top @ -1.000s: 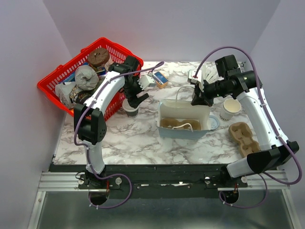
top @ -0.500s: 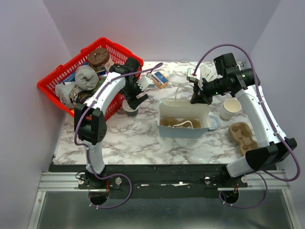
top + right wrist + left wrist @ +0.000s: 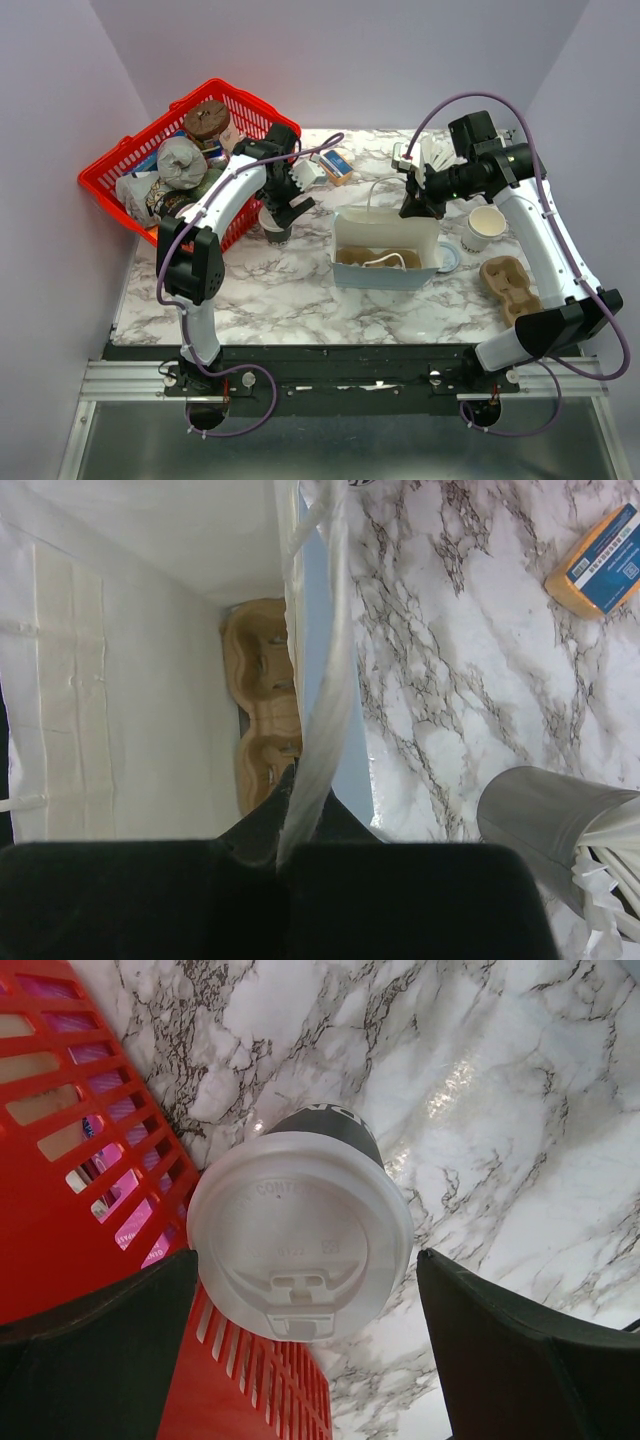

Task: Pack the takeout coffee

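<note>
– Marbled surface seen from above: where does your takeout coffee stand, and why there?
– Upright on the surface, just beside the red basket and well apart from the white bag; your left claw hangs over it, jaws wide, gripping nothing; your right claw is pinched on the bag's far rim, I judge to hold the mouth open for packing.
– And your left wrist view?
– The takeout coffee shows its white lid between the two fingers, a gap on either side; you look lined up for a grasp, not yet closed; whether the cup touches the red basket I cannot tell.
– Right wrist?
– Your right claw is clamped on the thin edge of the white bag; a brown cup carrier lies at the bottom, likely the cup's seat.
</note>
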Robot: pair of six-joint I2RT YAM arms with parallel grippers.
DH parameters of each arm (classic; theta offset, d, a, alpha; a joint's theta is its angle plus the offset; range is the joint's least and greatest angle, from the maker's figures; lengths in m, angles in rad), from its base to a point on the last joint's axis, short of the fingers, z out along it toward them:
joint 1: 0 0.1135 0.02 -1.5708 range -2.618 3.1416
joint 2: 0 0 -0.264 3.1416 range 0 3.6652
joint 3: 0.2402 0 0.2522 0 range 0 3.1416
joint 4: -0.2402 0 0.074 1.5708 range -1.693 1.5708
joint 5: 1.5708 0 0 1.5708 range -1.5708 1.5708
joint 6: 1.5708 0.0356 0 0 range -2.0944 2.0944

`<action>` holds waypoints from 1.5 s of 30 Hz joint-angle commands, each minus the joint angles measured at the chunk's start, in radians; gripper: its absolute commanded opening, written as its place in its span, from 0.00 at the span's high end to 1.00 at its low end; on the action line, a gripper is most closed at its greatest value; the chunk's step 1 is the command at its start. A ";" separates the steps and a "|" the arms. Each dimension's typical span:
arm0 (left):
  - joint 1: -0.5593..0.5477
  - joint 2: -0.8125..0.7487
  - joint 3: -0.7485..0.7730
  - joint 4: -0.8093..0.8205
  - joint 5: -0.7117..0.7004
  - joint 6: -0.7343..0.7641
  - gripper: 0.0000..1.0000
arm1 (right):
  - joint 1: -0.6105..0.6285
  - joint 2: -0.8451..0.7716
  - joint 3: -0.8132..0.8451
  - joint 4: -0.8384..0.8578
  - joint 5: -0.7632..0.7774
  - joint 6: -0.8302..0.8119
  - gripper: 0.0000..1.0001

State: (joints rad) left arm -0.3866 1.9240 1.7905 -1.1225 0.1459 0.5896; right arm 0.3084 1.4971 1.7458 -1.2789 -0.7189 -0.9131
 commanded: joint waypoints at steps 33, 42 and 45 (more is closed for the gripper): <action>-0.058 -0.079 0.017 0.009 -0.028 -0.117 0.02 | 0.003 -0.009 -0.015 -0.004 -0.016 0.017 0.99; -0.057 -0.039 0.020 0.020 -0.057 -0.139 0.02 | 0.003 -0.015 -0.025 -0.004 -0.011 0.017 0.99; -0.054 -0.030 0.021 0.023 -0.046 -0.143 0.02 | 0.003 -0.014 -0.023 -0.004 -0.008 0.017 0.99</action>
State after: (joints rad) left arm -0.4408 1.8751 1.7855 -1.1046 0.1234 0.4648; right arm 0.3084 1.4967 1.7313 -1.2789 -0.7189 -0.9081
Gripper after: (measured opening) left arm 0.983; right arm 0.017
